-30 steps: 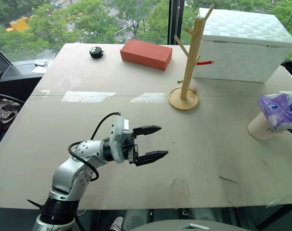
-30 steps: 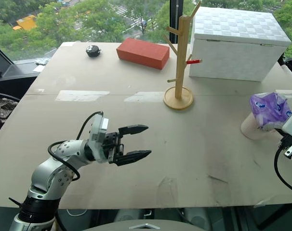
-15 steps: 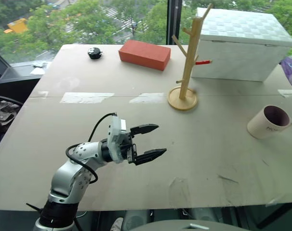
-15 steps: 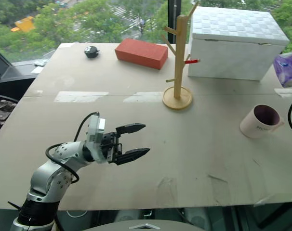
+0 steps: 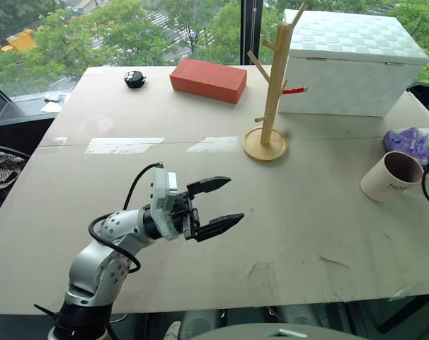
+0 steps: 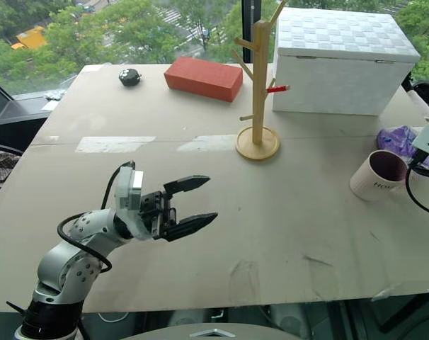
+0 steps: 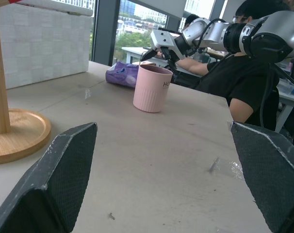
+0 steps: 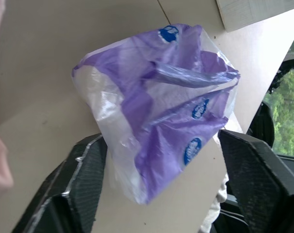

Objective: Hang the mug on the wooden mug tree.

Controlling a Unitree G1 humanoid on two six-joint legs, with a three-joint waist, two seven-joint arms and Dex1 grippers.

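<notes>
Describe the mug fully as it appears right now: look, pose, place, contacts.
The mug is a pale pink cylinder with fine vertical ribbing on its outside, a dark maroon inside and small dark lettering on its side. It stands upright and empty on the table near the right edge, well right of the wooden mug tree. The purple and white packet lies just behind it; whether they touch is unclear. No handle is visible, and no claw touches it.

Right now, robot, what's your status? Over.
Left gripper open, empty. Right gripper open over purple and white plastic packet. Pale pink mug upright on table, clear of light-wood mug tree.
</notes>
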